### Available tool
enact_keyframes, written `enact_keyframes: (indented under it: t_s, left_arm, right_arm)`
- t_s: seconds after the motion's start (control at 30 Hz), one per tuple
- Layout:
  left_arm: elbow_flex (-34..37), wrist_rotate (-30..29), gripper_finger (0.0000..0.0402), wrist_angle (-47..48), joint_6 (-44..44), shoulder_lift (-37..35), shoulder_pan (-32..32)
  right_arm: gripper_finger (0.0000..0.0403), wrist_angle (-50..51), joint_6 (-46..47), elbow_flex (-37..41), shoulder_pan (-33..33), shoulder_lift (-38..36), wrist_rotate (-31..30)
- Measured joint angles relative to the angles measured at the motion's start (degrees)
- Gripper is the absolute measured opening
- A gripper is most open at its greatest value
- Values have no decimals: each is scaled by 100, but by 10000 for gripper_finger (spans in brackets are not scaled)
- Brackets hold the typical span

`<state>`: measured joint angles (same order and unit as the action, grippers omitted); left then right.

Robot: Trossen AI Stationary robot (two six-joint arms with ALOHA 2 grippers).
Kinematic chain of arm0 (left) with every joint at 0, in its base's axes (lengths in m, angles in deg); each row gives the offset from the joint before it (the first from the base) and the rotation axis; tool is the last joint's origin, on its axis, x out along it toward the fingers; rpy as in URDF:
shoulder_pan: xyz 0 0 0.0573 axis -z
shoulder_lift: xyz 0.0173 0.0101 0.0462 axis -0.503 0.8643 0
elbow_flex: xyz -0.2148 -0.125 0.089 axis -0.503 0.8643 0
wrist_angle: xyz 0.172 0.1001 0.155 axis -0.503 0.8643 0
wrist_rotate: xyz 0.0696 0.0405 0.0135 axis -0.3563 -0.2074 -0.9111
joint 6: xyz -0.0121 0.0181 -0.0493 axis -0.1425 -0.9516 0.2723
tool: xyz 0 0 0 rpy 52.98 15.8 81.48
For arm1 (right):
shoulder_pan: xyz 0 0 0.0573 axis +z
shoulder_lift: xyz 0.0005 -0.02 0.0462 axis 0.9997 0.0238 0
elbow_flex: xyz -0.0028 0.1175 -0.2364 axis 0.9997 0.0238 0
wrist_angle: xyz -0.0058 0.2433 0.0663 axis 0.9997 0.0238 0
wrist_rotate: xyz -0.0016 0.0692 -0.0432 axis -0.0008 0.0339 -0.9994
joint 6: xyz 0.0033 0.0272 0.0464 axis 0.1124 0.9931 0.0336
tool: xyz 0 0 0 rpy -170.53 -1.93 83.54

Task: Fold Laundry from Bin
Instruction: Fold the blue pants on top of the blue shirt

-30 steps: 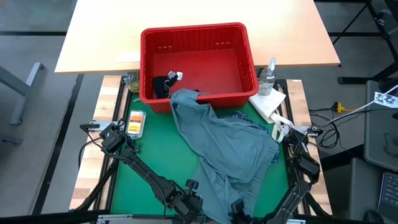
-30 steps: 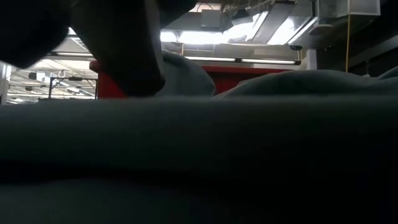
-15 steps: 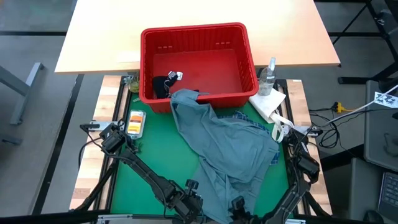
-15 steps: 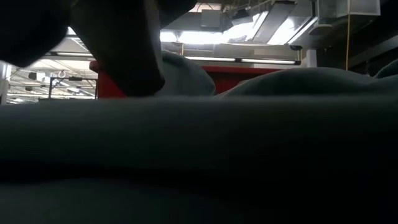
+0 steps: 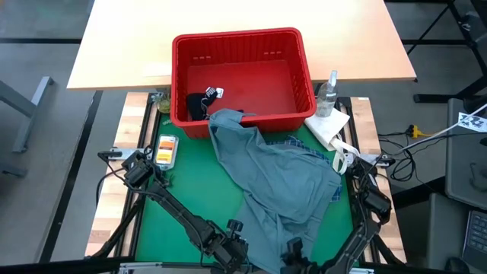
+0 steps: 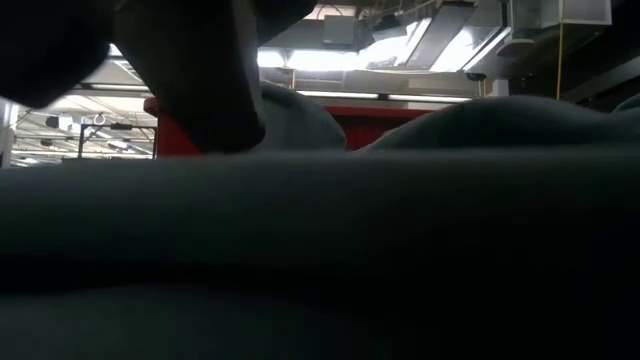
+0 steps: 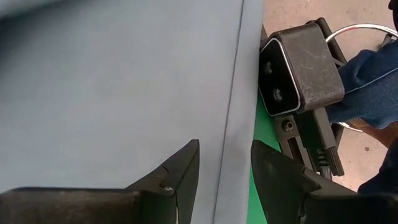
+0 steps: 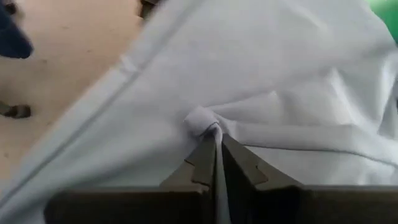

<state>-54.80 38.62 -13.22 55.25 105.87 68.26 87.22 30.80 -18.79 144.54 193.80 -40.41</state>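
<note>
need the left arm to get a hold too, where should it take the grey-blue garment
On the hemmed edge of the grey-blue garment lying between the left pincer's open fingers, near the front of the green mat. Close straight down over that edge: it runs as a flat, straight band, thin enough to pinch. The right pincer already holds a bunched fold nearby, so grip a little apart from it.

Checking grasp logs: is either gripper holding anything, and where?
The right gripper pinches a bunched fold of the grey-blue garment; the left gripper is open astride its hem.
</note>
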Motion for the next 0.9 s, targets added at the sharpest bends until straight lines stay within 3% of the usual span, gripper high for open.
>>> enact_keyframes:
  t_s: [0.17, 0.43, 0.63, 0.9]
  left_arm:
    - [0, 0, 139, -1, 1, 0, 0]
    - [2, 0, 139, -3, 0, 0, 0]
    - [2, -20, 139, -25, -15, 0, -5]
    - [4, -484, 139, -179, -59, 0, -45]
  right_arm:
    - [5, 950, 1308, -4, 90, -79, -196]
    - [11, 2964, 3413, -114, 458, -85, -180]
    - [8, 2980, 3449, -57, 483, -85, 472]
    - [42, 2985, 3303, -55, 293, -85, 683]
